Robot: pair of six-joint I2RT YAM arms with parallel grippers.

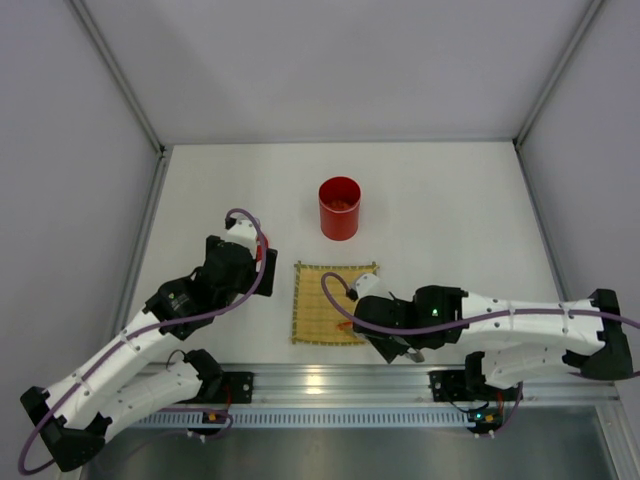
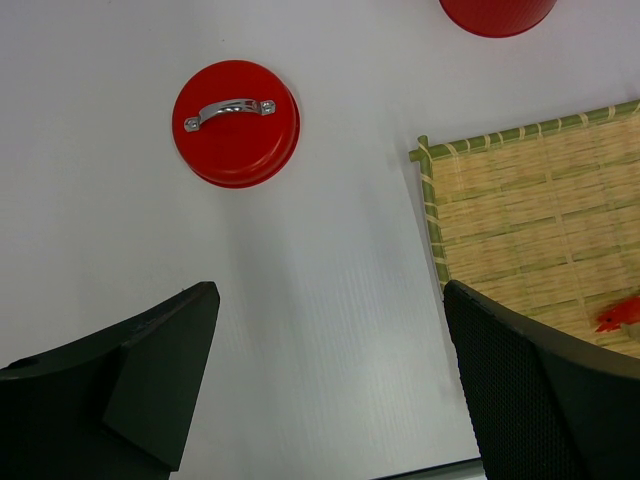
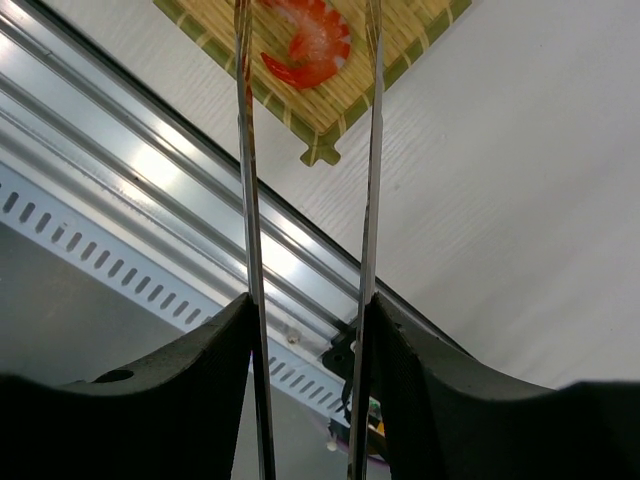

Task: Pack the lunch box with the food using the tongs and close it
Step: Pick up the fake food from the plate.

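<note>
Holding tongs (image 3: 249, 200) in right hand (image 3: 310, 312), red food (image 3: 310, 45) between their arms

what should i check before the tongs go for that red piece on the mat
1. tongs clamped in right gripper: ok
2. red piece lined up between the tong arms, on the mat: ok
3. tong tips' height over the piece: cannot tell, tips out of frame
4. lunch box upright and open: ok
5. lid off, lying apart from the mat: ok
6. left gripper open, empty: ok
</note>
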